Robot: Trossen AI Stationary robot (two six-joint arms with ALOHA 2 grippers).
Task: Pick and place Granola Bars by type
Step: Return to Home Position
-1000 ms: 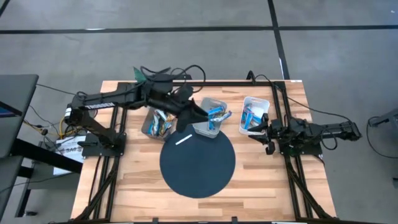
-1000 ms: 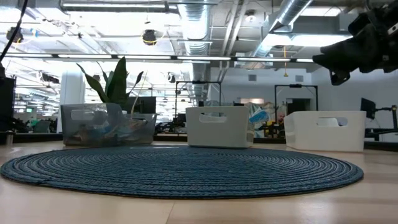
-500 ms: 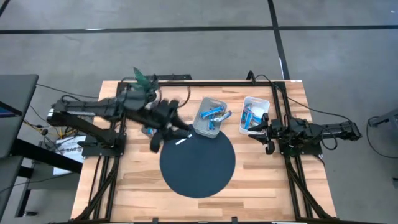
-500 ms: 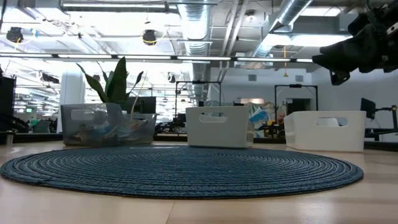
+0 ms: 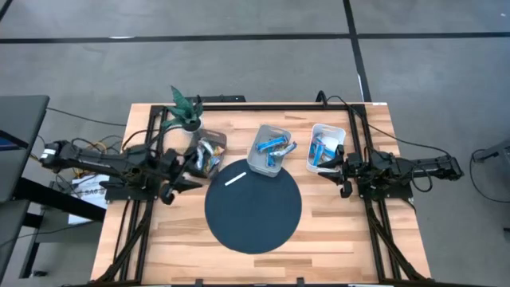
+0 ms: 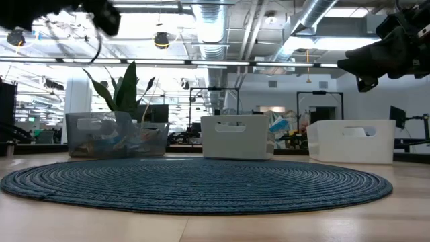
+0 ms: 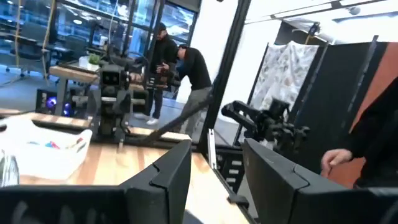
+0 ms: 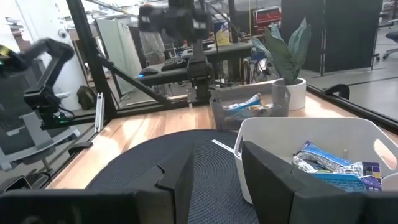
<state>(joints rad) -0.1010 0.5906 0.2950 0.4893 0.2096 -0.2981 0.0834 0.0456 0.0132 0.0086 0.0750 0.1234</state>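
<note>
Granola bars lie in three bins along the far half of the table. Multicoloured bars (image 5: 207, 156) fill the clear bin (image 5: 196, 163). Blue bars (image 5: 276, 146) lie in the grey middle bin (image 5: 256, 163), and more blue bars (image 5: 321, 148) in the white bin (image 5: 333, 130); these also show in the right wrist view (image 8: 326, 163). My left gripper (image 5: 182, 185) is open and empty, near the clear bin's near side, off the mat's left edge. My right gripper (image 5: 339, 171) waits open and empty beside the white bin.
A dark round mat (image 5: 253, 209) covers the table's middle, with a thin white stick (image 5: 235, 179) at its far edge. A potted plant (image 5: 185, 104) stands at the far left. People stand in the room beyond (image 7: 186, 65), and a hand (image 7: 339, 160) shows at the side.
My left arm has drawn back from beside the middle bin, across the clear bin, toward the table's left and near edges, uncovering the clear bin. In the low view it has come into sight at the top left. The bins and bars have stayed put.
</note>
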